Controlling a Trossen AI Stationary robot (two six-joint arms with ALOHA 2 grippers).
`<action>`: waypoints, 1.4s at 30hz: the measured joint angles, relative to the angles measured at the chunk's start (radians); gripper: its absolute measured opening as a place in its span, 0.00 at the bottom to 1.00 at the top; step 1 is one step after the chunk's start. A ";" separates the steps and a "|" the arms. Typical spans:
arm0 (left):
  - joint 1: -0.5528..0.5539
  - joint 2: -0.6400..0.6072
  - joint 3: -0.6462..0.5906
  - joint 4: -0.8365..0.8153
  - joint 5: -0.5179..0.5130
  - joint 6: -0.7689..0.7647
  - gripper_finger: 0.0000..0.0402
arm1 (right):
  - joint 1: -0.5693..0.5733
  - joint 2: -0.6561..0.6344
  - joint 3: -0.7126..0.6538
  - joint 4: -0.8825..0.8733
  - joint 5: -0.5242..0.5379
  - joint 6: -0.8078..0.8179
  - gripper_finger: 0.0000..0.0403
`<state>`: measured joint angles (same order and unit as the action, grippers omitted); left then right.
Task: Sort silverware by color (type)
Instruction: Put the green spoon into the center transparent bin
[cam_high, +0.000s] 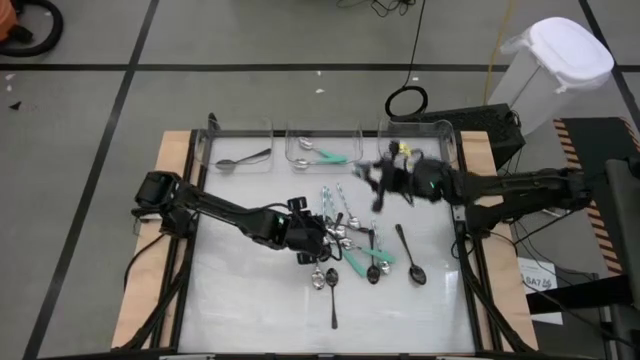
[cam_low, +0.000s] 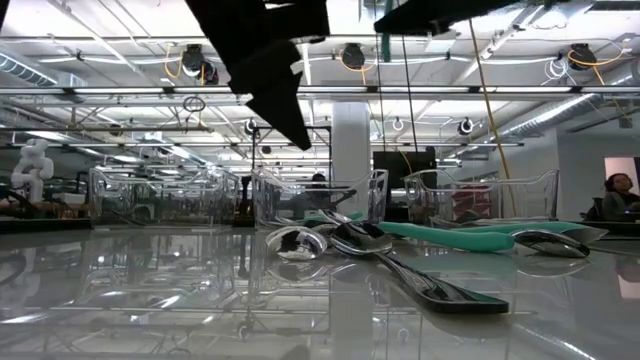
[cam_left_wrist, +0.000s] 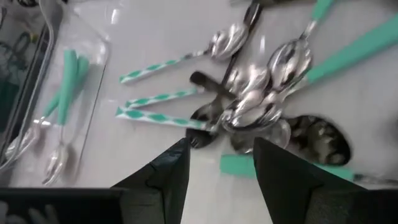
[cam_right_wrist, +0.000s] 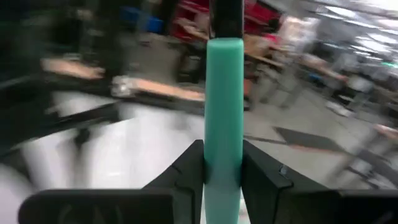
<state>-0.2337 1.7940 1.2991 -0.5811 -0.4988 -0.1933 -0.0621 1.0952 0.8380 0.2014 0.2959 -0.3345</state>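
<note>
The silverware lies in a loose pile (cam_high: 345, 240) mid-table: shiny spoons with plain teal handles, some with patterned teal-and-white handles (cam_left_wrist: 163, 99), and dark ones. My left gripper (cam_left_wrist: 221, 165) hovers open just above the pile's near-left side (cam_high: 312, 240), touching nothing. My right gripper (cam_high: 382, 185) is raised over the table's far right part, shut on a teal-handled utensil (cam_right_wrist: 224, 106). A dark spoon (cam_high: 243, 158) rests in the far left bin. Teal-handled spoons (cam_high: 322, 154) lie in the middle bin. My right gripper pinches the utensil's plain teal handle (cam_right_wrist: 224, 155) between its two fingers, which point level and lie across it. The handle's blunt free end (cam_right_wrist: 224, 46) sticks out past the fingers. The other end is hidden by the gripper. The utensil is lifted clear of the table.
Three clear bins (cam_high: 415, 128) stand in a row along the far edge. Single dark spoons (cam_high: 410, 255) (cam_high: 332, 298) lie apart from the pile, nearer the front. Dark frame rails (cam_high: 468, 280) run along the table's sides. A white lidded bin (cam_high: 555, 65) stands beyond the far right corner.
</note>
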 joint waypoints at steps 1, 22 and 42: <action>0.000 0.002 0.000 -0.002 0.000 0.004 0.44 | -0.038 0.023 0.034 -0.013 -0.022 -0.002 0.18; -0.080 0.014 0.000 -0.113 0.003 -0.098 0.44 | -0.491 0.606 0.451 -0.252 -0.406 -0.003 0.18; -0.103 0.014 0.000 -0.110 0.003 -0.103 0.44 | -0.566 0.752 0.450 -0.258 -0.402 -0.009 0.21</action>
<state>-0.3370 1.8076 1.2992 -0.6910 -0.4956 -0.2965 -0.6285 1.8473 1.2881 -0.0566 -0.1066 -0.3439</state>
